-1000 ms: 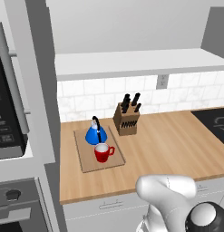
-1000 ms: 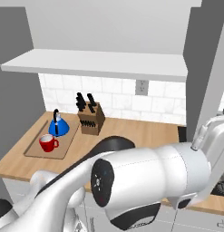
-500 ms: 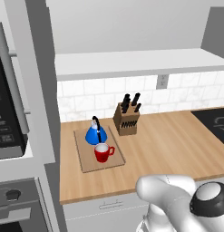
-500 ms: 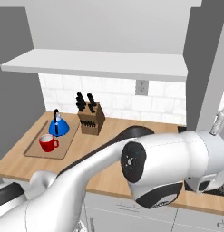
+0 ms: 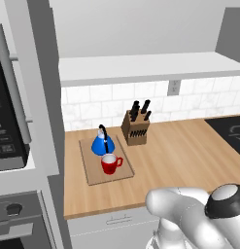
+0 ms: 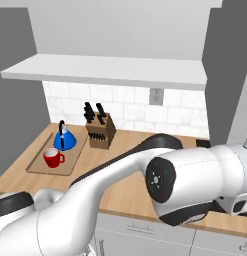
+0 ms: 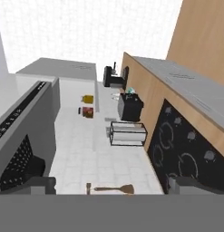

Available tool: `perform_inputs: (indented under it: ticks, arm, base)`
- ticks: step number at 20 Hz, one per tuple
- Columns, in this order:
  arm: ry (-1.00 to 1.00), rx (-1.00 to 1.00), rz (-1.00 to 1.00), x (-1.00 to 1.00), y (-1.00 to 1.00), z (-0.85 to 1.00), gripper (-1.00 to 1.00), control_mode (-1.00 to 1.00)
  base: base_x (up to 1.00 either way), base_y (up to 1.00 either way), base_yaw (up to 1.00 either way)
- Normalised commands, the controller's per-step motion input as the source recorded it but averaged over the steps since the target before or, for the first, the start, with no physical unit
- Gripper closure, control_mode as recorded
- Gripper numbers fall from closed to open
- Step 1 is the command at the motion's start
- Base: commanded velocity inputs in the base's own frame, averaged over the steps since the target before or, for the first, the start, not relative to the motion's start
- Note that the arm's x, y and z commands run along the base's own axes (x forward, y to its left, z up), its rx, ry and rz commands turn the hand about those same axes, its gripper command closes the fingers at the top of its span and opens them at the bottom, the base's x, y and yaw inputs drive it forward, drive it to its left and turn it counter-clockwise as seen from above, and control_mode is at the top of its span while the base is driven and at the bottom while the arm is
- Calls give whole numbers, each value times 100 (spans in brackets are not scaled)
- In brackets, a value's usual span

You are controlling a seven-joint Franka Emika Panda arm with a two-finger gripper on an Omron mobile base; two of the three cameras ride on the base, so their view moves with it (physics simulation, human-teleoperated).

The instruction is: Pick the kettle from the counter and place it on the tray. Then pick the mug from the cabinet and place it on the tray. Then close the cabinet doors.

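The gripper [image 7: 118, 185] is standing spread wide with nothing between its dark fingertips [image 7: 36, 185]. It is looking, rolled on its side, along the kitchen past a black glass cooktop [image 7: 186, 158].

The white arm is reaching low and off to the right of the base. That is putting the hand below and to the right of the pale grey cabinet [image 5: 141, 68], whose white underside is running above the tiled wall.

The flat grey panel at the upper right is looking like the open cabinet door [image 5: 233, 29], its long axis vertical. It is probably the nearer one to swing shut, though its bar handle is hard to make out.

Further left, on the wood-grain counter [image 5: 189, 151], the flat wooden tray [image 5: 94, 175] is carrying both pieces. The glossy blue cone-shaped kettle [image 5: 102, 145] is sitting upright toward the wall. The red mug [image 5: 110, 164] is just in front of it, handle pointing right. A wooden knife block [image 5: 136, 129] is standing just beside the tray.
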Motion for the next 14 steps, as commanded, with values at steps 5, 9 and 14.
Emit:
perform_inputs:
  ticks: [5,9,14]
  arm:
    - [5,-11,2,21,4,0,-100,-100]
    - [10,-12,6,26,15,0,-100,-100]
    - [10,-8,8,27,21,0,-100,-100]
  base:
    - [0,0,0]
    - [0,0,0]
    - [0,0,0]
